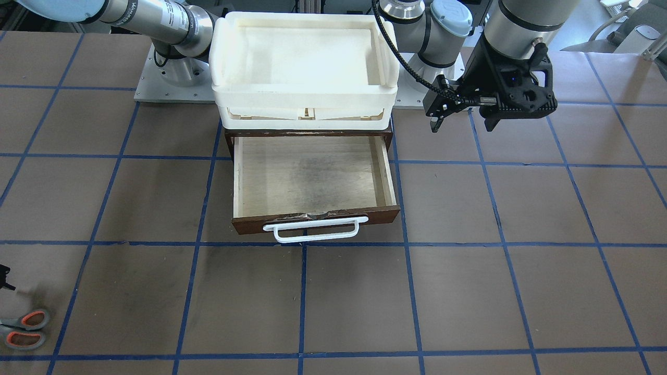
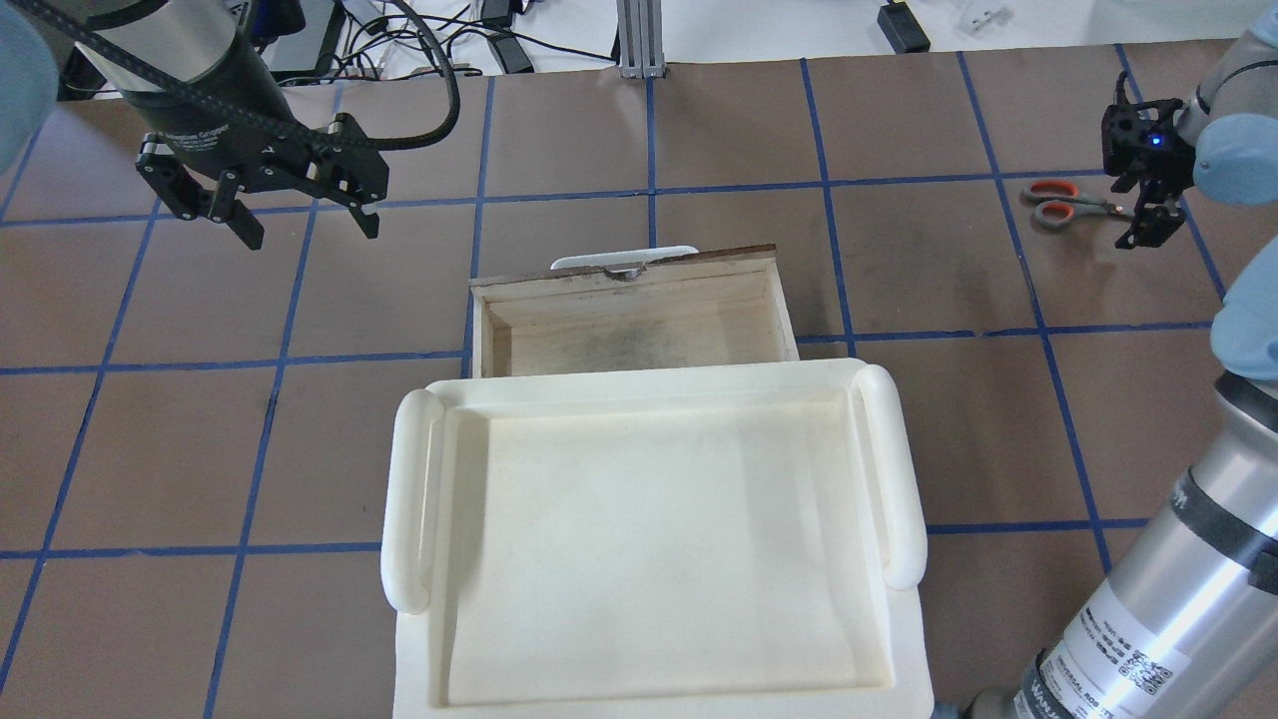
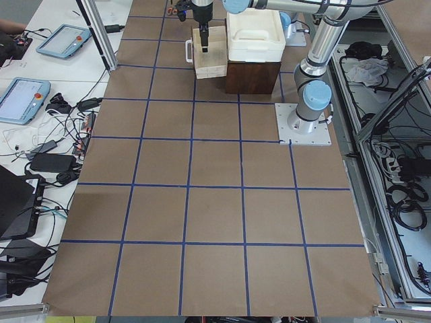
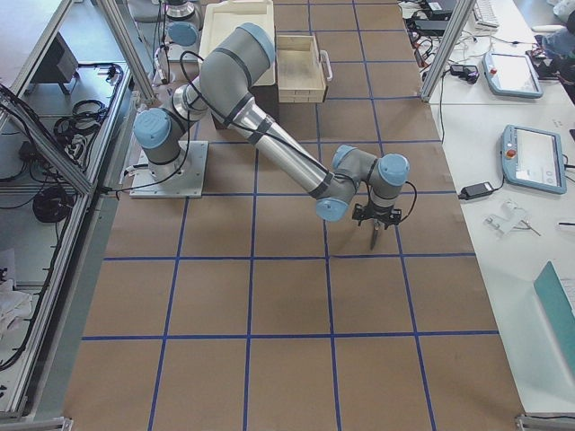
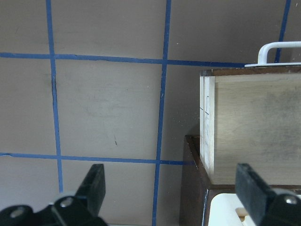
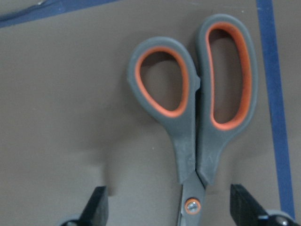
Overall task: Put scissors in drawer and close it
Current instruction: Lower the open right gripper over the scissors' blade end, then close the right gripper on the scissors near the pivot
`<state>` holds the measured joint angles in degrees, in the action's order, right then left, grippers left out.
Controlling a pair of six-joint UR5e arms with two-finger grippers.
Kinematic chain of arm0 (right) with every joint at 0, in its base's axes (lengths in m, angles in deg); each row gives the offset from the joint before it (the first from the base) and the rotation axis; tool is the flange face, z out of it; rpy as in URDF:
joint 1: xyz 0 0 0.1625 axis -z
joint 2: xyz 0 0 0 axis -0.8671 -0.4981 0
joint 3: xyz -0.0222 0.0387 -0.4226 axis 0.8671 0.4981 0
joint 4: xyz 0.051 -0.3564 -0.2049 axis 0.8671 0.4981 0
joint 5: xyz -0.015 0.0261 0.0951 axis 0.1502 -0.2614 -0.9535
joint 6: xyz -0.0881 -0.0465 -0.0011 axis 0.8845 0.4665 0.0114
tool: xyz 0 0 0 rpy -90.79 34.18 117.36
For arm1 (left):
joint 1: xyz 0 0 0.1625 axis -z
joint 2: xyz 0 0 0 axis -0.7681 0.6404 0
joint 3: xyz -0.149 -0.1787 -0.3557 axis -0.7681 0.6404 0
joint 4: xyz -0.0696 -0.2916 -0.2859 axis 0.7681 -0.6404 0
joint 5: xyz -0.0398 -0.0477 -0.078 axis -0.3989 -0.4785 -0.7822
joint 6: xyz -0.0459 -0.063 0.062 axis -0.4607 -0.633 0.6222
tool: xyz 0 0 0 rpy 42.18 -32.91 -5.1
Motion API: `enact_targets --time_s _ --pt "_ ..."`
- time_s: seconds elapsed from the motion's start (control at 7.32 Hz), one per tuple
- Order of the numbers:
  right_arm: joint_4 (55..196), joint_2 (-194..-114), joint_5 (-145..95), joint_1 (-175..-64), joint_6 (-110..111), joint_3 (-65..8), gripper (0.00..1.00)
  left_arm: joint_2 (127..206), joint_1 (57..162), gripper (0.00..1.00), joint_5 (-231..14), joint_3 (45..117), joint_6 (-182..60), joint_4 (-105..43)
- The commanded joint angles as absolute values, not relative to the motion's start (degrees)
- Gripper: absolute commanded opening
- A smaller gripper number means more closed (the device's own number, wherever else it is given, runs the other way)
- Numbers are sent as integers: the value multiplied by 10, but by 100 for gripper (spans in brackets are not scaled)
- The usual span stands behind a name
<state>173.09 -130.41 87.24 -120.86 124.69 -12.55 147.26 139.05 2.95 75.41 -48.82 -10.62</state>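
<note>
The scissors [image 2: 1060,204] lie flat on the table at the far right, blades shut, grey handles with orange-red loops [image 6: 193,117]; they also show at the left edge of the front view [image 1: 23,330]. My right gripper [image 2: 1143,200] is open and low over them, its fingertips [image 6: 99,207] straddling the pivot screw. The drawer [image 2: 629,325] is pulled open and empty, its plywood floor [image 1: 312,174] bare, with a white bar handle [image 1: 311,229]. My left gripper [image 2: 300,215] is open and empty, hovering left of the drawer [image 5: 244,122].
A white plastic tray [image 2: 409,479] sits on top of the dark brown cabinet [image 1: 229,138] that houses the drawer. The brown table carries a blue tape grid. Tablets and cables lie on side benches [image 3: 27,94].
</note>
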Motion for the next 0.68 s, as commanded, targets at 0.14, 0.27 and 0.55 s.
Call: enact_targets --time_s 0.14,0.27,0.55 --pt "1729 -1305 858 -1209 1252 -121 85 1472 1392 100 30 754 -488 -107" --pt "1729 -1307 858 -1209 1249 -122 80 1472 1392 100 30 756 -488 -107" --pt "1729 -1306 857 -1209 1245 -121 77 1472 1392 100 30 757 -488 -106"
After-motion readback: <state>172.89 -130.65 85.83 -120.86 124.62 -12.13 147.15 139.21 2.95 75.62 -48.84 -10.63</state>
